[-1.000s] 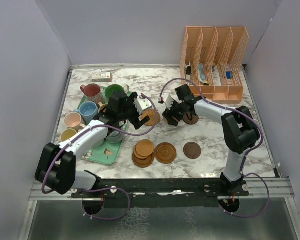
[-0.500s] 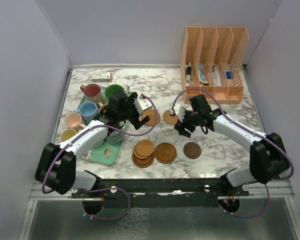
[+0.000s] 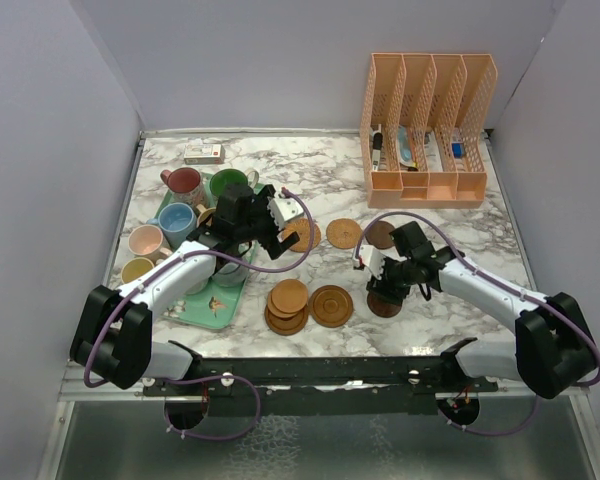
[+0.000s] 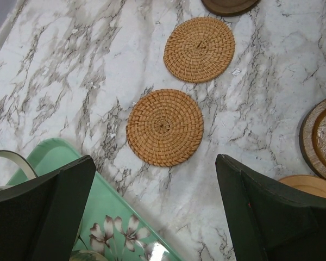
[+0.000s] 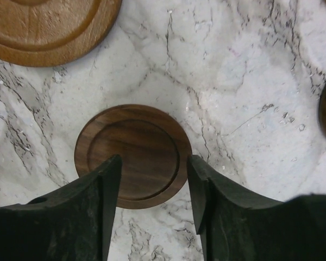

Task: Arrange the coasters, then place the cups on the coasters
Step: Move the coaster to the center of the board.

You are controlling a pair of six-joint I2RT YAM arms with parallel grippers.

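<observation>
My right gripper (image 3: 385,291) (image 5: 154,163) hangs open just above a dark walnut coaster (image 5: 131,147) (image 3: 384,304), one finger over its disc and the other at its right rim. At the back lie two woven coasters (image 4: 164,127) (image 4: 199,49) and another dark coaster (image 3: 380,233). A ringed wooden coaster (image 3: 331,305) and a stack of tan coasters (image 3: 288,305) lie near the front. My left gripper (image 3: 272,235) (image 4: 155,212) stands wide open and empty over the tray's right edge. Red (image 3: 185,182), green (image 3: 227,183), blue (image 3: 176,220), pink (image 3: 145,241) and yellow (image 3: 135,270) cups stand at the left.
A mint-green floral tray (image 4: 114,217) (image 3: 212,312) holds some cups under my left arm, which hides others. An orange file rack (image 3: 427,125) stands at the back right, and a small box (image 3: 203,153) lies at the back left.
My right arm has swung from the far dark coaster toward the near edge, ending above the near dark coaster, with its jaws a little narrower. The left arm has not moved.
</observation>
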